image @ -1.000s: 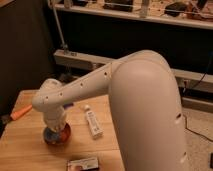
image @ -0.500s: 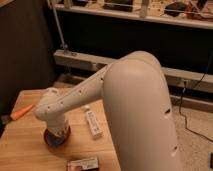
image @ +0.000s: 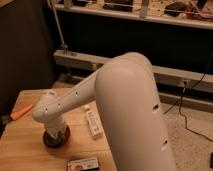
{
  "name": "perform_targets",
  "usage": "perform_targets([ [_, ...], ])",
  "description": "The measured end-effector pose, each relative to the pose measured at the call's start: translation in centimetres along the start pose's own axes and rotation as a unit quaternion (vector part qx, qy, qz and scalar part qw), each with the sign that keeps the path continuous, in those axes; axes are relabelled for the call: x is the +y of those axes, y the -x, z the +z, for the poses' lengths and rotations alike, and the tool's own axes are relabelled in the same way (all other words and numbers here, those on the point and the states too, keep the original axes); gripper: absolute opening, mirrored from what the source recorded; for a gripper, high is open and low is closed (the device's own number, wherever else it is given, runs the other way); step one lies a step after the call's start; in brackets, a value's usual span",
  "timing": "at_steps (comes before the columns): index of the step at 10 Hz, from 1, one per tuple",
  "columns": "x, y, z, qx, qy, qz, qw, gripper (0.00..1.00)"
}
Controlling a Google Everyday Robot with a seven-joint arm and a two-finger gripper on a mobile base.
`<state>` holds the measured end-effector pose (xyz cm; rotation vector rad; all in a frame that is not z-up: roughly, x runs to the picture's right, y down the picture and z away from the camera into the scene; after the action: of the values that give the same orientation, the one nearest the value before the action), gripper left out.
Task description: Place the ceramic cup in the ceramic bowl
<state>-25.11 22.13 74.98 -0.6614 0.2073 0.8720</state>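
Gripper (image: 52,136) hangs right over the ceramic bowl (image: 63,138) at seven o'clock on the table (image: 22,150), grip hidden — cannot tell

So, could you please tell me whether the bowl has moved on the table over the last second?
No. The bowl sits left of the white packet, as before; the gripper is over it.

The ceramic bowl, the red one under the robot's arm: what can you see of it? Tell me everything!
The ceramic bowl is round and shallow, glazed orange-red with a darker rim, and looks shiny. It sits upright on the wooden table, near its front left part. The robot's arm comes down right over it, so the gripper hides most of the bowl's inside; only the rim and right side show. Whether the cup is inside cannot be seen.
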Motion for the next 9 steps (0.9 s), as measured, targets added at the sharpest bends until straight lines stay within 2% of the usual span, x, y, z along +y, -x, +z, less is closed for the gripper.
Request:
perform_targets([
  [2, -0.4, 0.1, -0.4, -0.002, -0.016, 0.002, 0.9999, 0.7],
  [4, -0.5, 0.1, -1.7, -0.009, -0.029, 0.002, 0.9995, 0.7],
  [9, -0.4, -0.3, -7.0, -0.037, 0.001, 0.015, 0.9992, 0.7],
])
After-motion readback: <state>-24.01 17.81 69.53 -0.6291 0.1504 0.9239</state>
